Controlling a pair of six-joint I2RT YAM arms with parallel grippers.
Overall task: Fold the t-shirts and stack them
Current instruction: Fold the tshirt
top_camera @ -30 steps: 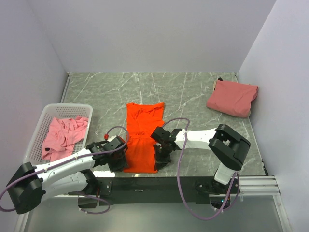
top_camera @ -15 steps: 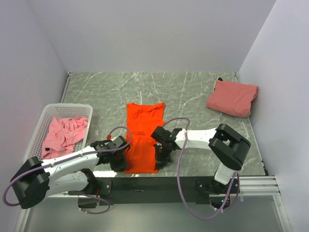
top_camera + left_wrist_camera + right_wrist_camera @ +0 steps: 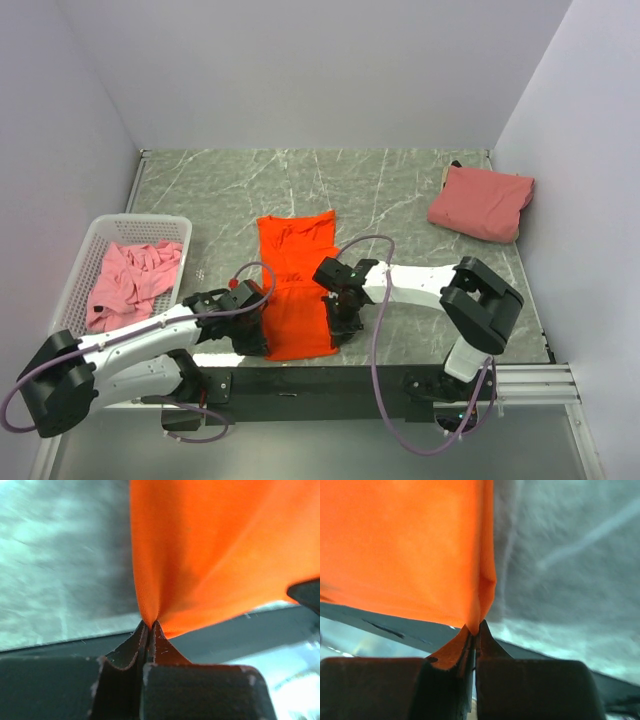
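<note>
Pinching the near hem of the orange shirt (image 3: 293, 280), you had both hands shut tight on cloth: the left hand (image 3: 149, 626) held the hem's left corner and the right hand (image 3: 475, 629) its right corner, fabric bunched between the closed fingers in each wrist view. That shirt lay lengthwise at the near middle of the counter (image 3: 400, 190), collar away from you, narrowed as if its sides were folded in. The salmon shirt (image 3: 480, 202) sat folded at the far right corner, and the pink shirt (image 3: 130, 280) lay crumpled in the basket (image 3: 100, 225) on the left. You looked to be at the hem-to-collar fold. The next move called for lifting both corners together, carrying them level toward the collar, and laying them down square before you let go.
</note>
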